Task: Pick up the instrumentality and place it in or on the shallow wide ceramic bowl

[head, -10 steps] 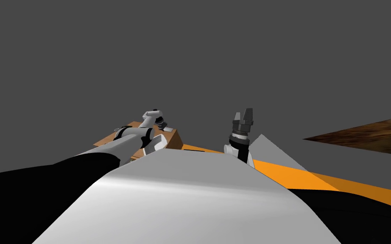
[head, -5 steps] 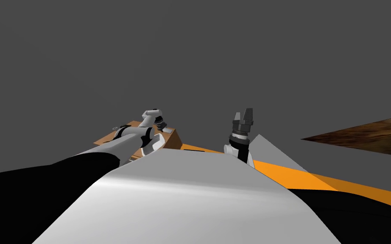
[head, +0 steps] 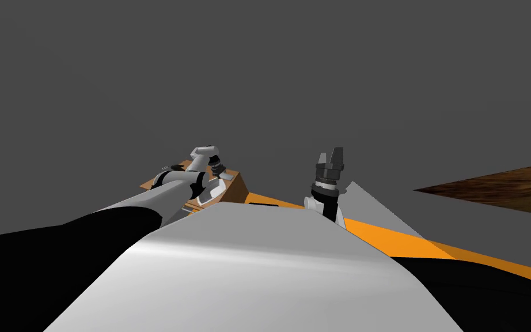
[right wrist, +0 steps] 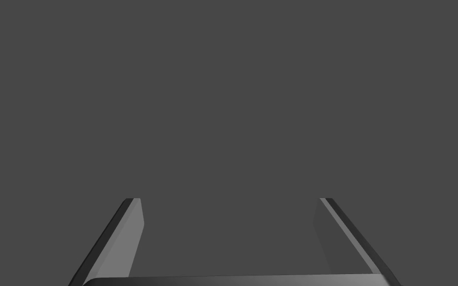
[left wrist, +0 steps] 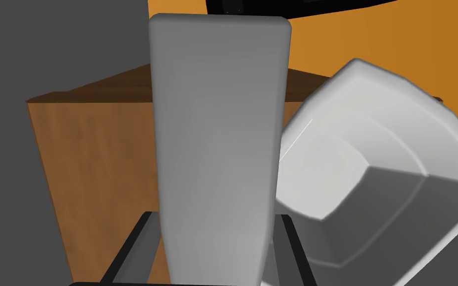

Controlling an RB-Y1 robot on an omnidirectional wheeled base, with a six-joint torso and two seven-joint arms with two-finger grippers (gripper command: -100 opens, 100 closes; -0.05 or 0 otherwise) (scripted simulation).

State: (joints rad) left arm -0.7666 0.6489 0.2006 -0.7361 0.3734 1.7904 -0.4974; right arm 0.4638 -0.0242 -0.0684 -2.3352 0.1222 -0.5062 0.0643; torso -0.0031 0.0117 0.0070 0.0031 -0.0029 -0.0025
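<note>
Grey and flat, the slab (left wrist: 220,139) was locked in the left gripper (left wrist: 215,233), and what a hold. Both dark-edged fingers (left wrist: 136,246) pressed against its long sides near its lower end, so that tool was clenched on the slab. It rose straight out of the gripper, plain and unmarked, with rounded corners at its far end.

Right beside it was the white bowl (left wrist: 372,164), wide and shallow with a squarish, rounded rim, sitting on the wooden table (left wrist: 89,164). In the left wrist view the slab's edge overlapped the bowl's near rim. Whether the two touched could not be told, but the slab was not inside the bowl.

Beyond the brown table ran an orange surface (left wrist: 421,44), with a black area past that.

From the head view, the left arm reached forward over the table on the robot's left side.

Over on the other side, the right gripper (head: 330,154) stood upright and well apart from the table. Its fingers (right wrist: 131,233) were spread wide, released and idle.
</note>
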